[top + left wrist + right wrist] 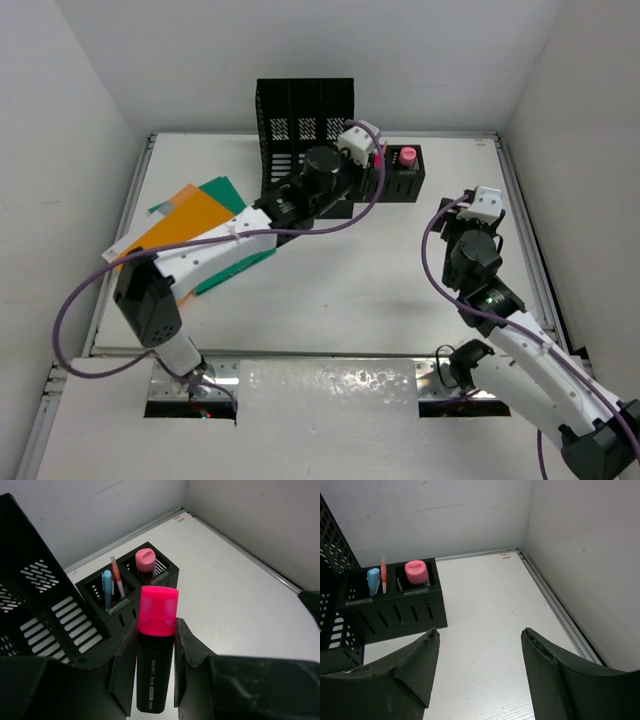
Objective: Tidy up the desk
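We see the left gripper (155,632) clenched on a pink highlighter (158,611), cap pointing out, near the black pen holder (131,614) at the far edge of the desk (235,595). The right gripper (480,637) hangs released, empty, above the desk; its height we can't judge.

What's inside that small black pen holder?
In the pen holder, one compartment holds a blue pen and an orange pen; the other, something with a round pink cap. Their lower parts are hidden by the walls.
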Robot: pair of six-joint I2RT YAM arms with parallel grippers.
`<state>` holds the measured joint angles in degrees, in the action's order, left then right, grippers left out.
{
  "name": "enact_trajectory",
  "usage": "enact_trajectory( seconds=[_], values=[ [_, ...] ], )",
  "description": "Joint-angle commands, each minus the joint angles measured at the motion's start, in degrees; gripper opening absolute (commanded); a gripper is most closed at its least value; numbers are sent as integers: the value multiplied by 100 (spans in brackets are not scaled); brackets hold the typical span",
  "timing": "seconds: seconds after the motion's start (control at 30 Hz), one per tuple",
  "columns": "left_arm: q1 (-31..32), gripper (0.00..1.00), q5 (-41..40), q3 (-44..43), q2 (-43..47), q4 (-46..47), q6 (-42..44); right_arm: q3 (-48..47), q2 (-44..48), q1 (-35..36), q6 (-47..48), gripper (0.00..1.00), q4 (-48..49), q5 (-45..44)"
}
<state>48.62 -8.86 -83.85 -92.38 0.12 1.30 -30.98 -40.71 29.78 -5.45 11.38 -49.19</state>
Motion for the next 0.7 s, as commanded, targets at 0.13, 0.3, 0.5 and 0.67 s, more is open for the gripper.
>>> enact_trajectory(
  seconds=[0.13,0.3,0.5,0.67],
  values=[
    [-98,0,-247,-87,-737,2219,450,-461,1,2,-201,64,-310,111],
    [-528,0,199,-246,-1281,3061,-373,-540,72,10,-307,64,-776,164],
    [-810,0,623,-70,-1879,4222,-412,-470,177,1,-413,64,-1005,182],
    [-933,0,570,-104,-2319,4786,-762,-426,195,10,-702,64,-1322,234]
  ],
)
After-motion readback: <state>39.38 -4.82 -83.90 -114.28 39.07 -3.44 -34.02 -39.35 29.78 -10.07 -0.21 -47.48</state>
